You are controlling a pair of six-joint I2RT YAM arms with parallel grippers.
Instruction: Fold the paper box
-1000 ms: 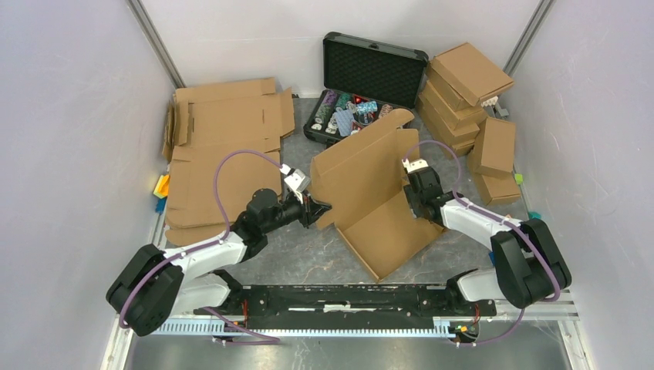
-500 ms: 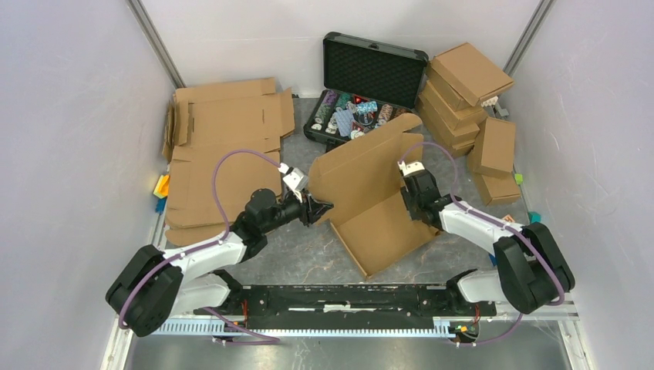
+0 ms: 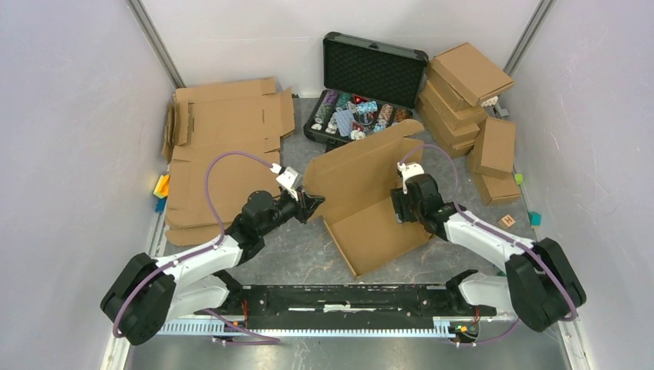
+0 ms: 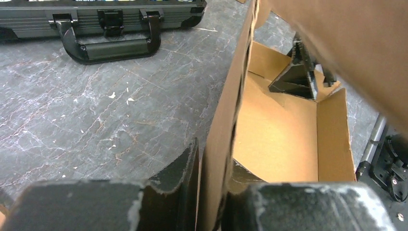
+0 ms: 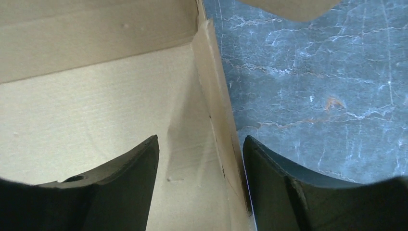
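- Since a second ago the paper box (image 3: 370, 193) has slid slightly left. Both arms have shifted left with it.
- The box sits mid-table between the two grippers. Its base panel lies flat on the table, with the corner nearest the arm bases pointing at them, and a tall panel is raised behind it.
- The left gripper (image 3: 311, 206) is at the left edge of that raised panel, clenched on it. The left wrist view shows the cardboard edge pinched between its fingers (image 4: 180, 178).
- The right gripper (image 3: 396, 206) is at the box's right side with its jaws spread. In the right wrist view they straddle a low side wall, one finger (image 5: 130, 163) inside the box and clear of the wall, the other outside and close against it.
- Farther back on the left lie flat cardboard sheets (image 3: 224, 146).
- Behind the box stands an open black case (image 3: 374, 69) with colourful chips (image 3: 347, 112).
- At the far right is a stack of folded boxes (image 3: 466, 85).
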